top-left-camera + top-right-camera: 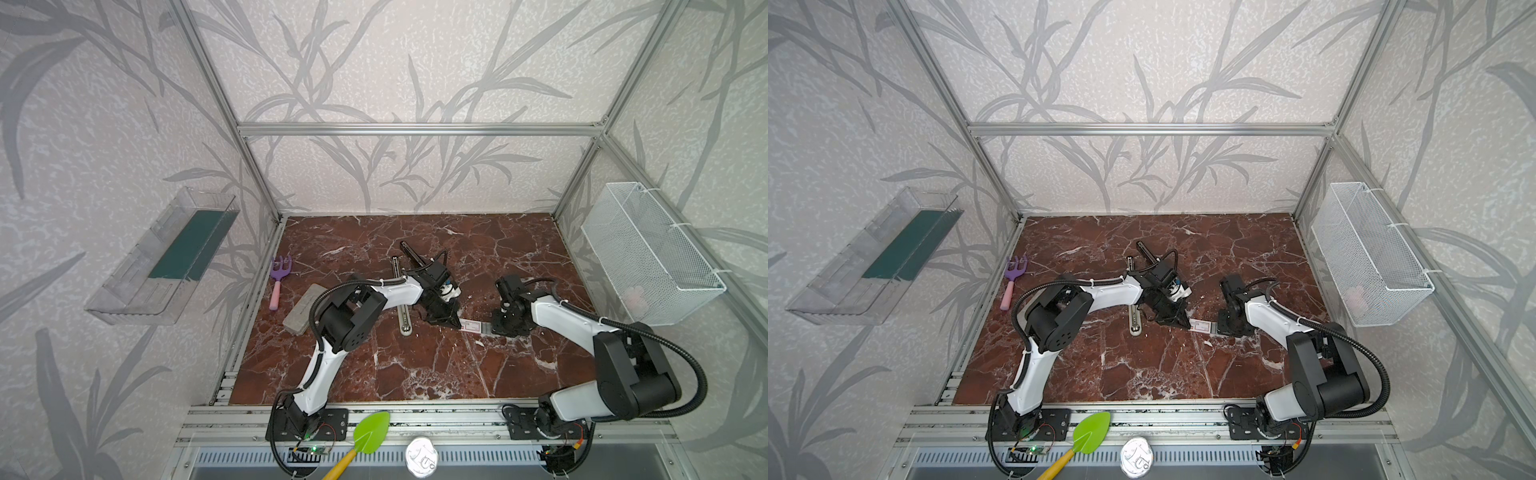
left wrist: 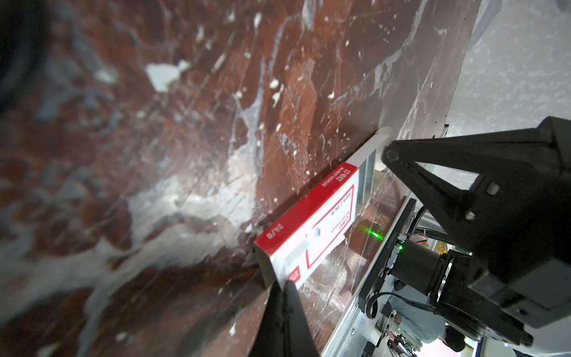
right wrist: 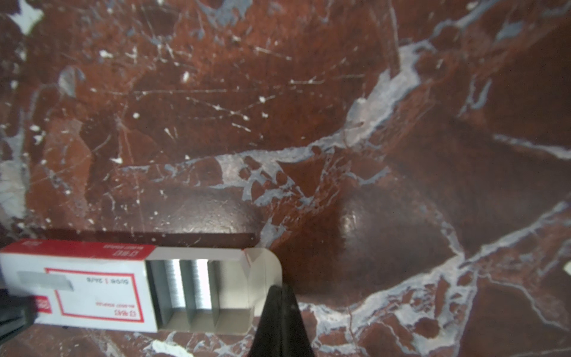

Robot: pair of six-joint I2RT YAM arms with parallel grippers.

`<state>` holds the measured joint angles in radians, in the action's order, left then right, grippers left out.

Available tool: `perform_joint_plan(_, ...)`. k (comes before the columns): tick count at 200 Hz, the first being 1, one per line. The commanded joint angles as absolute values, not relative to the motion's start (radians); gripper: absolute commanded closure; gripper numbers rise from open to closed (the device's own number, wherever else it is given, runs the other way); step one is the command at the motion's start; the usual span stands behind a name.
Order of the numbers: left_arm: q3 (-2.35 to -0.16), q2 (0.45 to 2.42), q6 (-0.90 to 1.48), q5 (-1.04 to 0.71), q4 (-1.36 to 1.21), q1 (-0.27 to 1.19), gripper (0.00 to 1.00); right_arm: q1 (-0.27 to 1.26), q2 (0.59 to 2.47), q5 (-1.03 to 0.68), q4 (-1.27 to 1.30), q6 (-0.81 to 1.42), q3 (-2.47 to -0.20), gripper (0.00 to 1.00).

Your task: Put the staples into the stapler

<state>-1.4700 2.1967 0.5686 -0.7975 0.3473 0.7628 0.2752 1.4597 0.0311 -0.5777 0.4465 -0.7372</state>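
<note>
The staples sit in a small white-and-red box (image 1: 473, 326) (image 1: 1202, 326) lying flat on the marble floor between my two grippers. Its tray is slid partly out, baring grey staple strips (image 3: 188, 284). My left gripper (image 1: 456, 323) (image 2: 282, 289) is shut, its tips touching the box's closed end. My right gripper (image 1: 494, 330) (image 3: 280, 289) is shut on the tray's rounded flap (image 3: 267, 269). The black stapler (image 1: 411, 252) (image 1: 1147, 251) lies opened behind my left wrist. Its silver rail (image 1: 402, 307) runs toward the front, partly hidden by the left arm.
A grey block (image 1: 303, 309) and a purple-and-pink hand rake (image 1: 277, 282) lie at the left of the floor. A clear bin (image 1: 166, 257) hangs on the left wall, a white wire basket (image 1: 648, 253) on the right. A green trowel (image 1: 370, 432) and a silver can (image 1: 422, 457) lie on the front rail.
</note>
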Motion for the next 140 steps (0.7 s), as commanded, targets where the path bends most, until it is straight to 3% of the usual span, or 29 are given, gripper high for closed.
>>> perform_joint_plan(1,-1.451,2.162,0.539,-0.772,0.382,0.752,1.00,0.267,1.447,0.065,-0.606,0.463,-0.724,1.00)
perform_joint_plan(140,-1.432,2.146,0.531,-0.758,0.391,0.745,1.00,0.267,1.450,0.040,-0.591,0.451,-0.721,1.00)
